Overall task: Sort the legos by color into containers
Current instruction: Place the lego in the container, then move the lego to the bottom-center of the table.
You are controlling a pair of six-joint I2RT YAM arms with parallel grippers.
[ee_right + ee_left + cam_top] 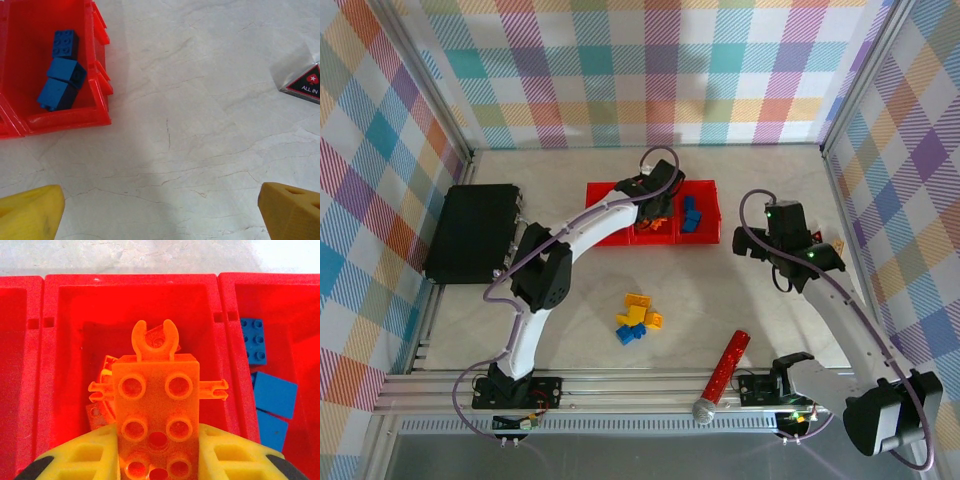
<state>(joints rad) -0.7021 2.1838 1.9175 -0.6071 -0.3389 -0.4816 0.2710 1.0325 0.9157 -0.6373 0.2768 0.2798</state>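
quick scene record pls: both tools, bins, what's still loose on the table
left tool: shut on an orange lego, over the middle bin
middle bin contents: other orange pieces lying under the held one
right tool: open, empty, above bare table beside the right bin
right bin contents: three blue legos
loose legos: small pile, mostly yellow and blue, on the table in front of the bins
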